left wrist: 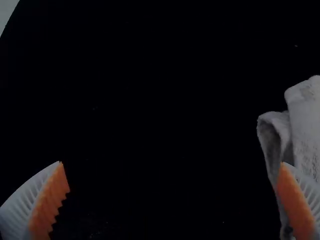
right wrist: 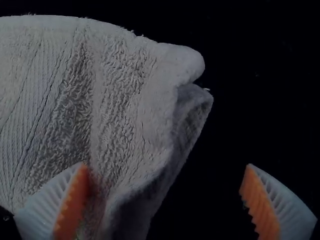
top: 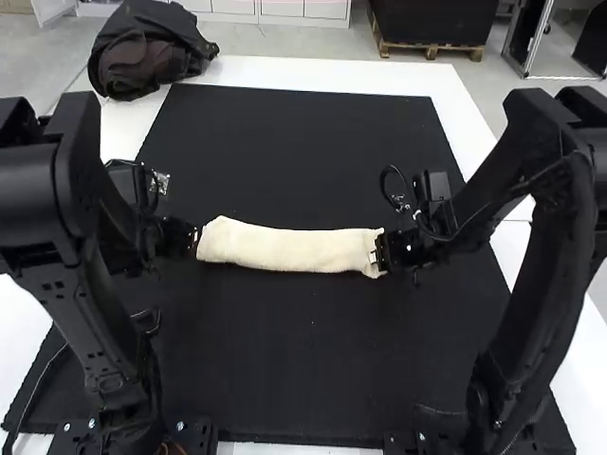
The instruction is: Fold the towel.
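I look with care over my three views, and I can read no text, no label, no brand, no number and no sign in them. Not one word, letter or digit is readable for me here.

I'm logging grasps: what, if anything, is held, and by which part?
Nothing is held; the left gripper and right gripper stand open at opposite ends of the towel.
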Robot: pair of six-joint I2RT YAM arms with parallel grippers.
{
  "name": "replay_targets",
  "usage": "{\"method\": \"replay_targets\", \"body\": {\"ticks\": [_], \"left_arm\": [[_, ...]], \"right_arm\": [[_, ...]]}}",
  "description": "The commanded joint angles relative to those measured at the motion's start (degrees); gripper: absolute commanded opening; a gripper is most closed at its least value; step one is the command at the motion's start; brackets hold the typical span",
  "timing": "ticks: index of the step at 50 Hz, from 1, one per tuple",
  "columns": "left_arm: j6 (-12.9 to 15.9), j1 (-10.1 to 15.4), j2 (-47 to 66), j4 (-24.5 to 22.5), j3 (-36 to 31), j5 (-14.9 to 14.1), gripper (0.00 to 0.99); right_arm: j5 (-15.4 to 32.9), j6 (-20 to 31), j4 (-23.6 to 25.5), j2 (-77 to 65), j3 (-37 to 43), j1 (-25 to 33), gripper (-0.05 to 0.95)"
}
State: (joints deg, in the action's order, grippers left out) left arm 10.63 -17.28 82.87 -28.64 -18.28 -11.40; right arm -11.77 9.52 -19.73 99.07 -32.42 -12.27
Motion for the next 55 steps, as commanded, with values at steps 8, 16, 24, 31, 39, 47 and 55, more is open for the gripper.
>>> {"method": "replay_targets", "body": {"ticks": [8, 16, 24, 31, 39, 47, 55], "left_arm": [[-0.44, -2.41, -0.17, -0.98, -0.61, -2.14, 0.966], [-0.44, -2.59, -0.34, -0.71, -0.61, -2.84, 0.966], [-0.44, -2.59, -0.43, -0.80, -0.61, -3.10, 0.966], [-0.44, -2.59, -0.43, -0.71, -0.70, -3.10, 0.966], [-0.44, -2.59, -0.87, -0.18, -1.05, -3.19, 0.966], [-0.53, -2.59, -2.01, 0.08, -1.32, -3.19, 0.966], [-0.53, -2.76, -3.15, 1.05, -1.76, -3.19, 0.966]], "right_arm": [[0.61, -0.91, -0.40, 4.03, -5.98, -2.84, 0.77], [0.96, -0.99, -0.23, 4.03, -7.39, -2.84, 0.77], [0.96, -0.99, -0.05, 5.08, -7.83, -2.58, 0.77], [1.05, -0.91, 0.04, 6.14, -6.95, -2.49, 0.76], [1.05, -0.38, -0.14, 7.54, -6.33, -2.49, 0.55], [1.05, 0.15, -1.46, 8.25, -5.72, -2.41, -0.02], [0.96, 0.06, -0.05, 7.72, -6.07, -1.88, -0.02]]}}
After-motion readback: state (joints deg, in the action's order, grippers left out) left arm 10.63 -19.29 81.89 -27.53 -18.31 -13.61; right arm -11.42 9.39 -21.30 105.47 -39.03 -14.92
